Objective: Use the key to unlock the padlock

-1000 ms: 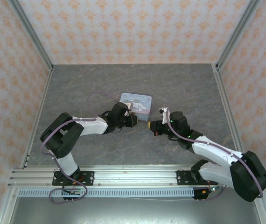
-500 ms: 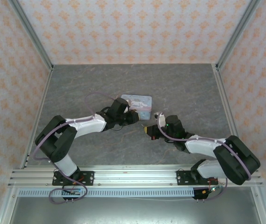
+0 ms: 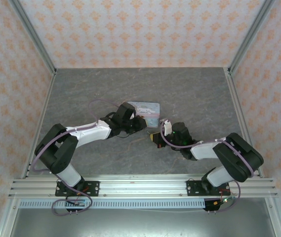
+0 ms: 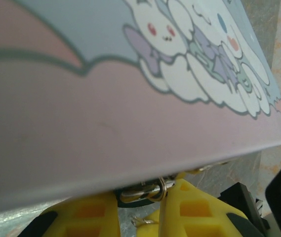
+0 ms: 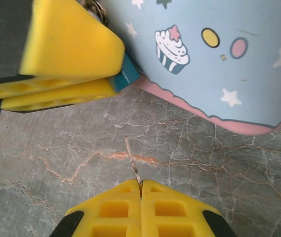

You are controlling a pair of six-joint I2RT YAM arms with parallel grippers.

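Three papered walls [image 3: 140,29] enclose grey table [image 3: 105,84].

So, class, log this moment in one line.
left gripper: grips padlock | right gripper: grips key | key: not yet inserted

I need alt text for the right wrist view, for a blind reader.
The right gripper, jaws shut, holds the thin key pointing toward the teal padlock clamped in the left gripper, beside a cartoon-print tin on the table.
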